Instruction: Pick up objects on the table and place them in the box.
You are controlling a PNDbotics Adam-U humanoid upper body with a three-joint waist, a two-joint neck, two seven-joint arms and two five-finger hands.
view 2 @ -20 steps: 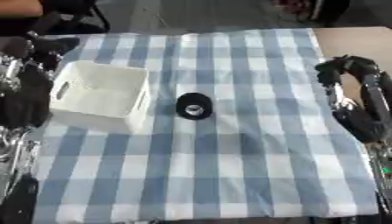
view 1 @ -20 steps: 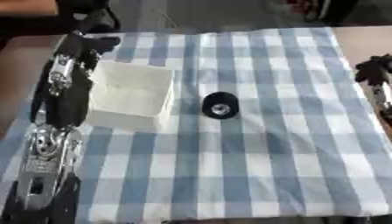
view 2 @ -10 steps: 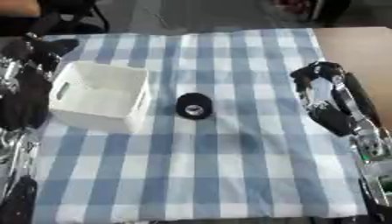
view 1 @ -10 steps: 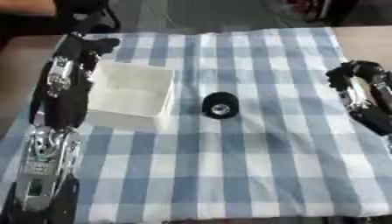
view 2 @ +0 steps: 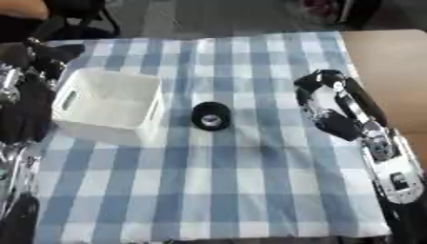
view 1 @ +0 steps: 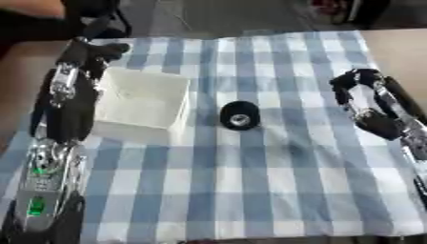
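Table: tan wood, bare strip showing at the right edge. Blue and white checked cloth covers most of it, near hem at 6 o'clock just inside the picture.

Left arm: long, black and silver, lying along the cloth's left side from 7 o'clock up to 11. The left eye view shows its whole length down to a green light near the bottom corner; the right eye view cuts most of it off at the picture's edge.

Right arm: enters from 4 o'clock. The right eye view shows the forearm with silver joints; the left eye view shows little past the wrist.

Box: white, open top, slot handle in its left wall seen only in the right eye view. Sits at 9 o'clock of the cloth, inside looks bare.

Left hand: at 11 o'clock, beside the box's far left corner, fingers dark and blurred; cannot tell how they stand or whether they touch the box.

Right hand: at 3 o'clock, over the cloth, fingers curled in toward the palm, holding nothing.

Roll: small, black, round, pale centre, near cloth middle. Just right of the box, a narrow gap between. Well apart from the right hand, with open cloth between them. Wide bare cloth from the roll down to 6 o'clock.
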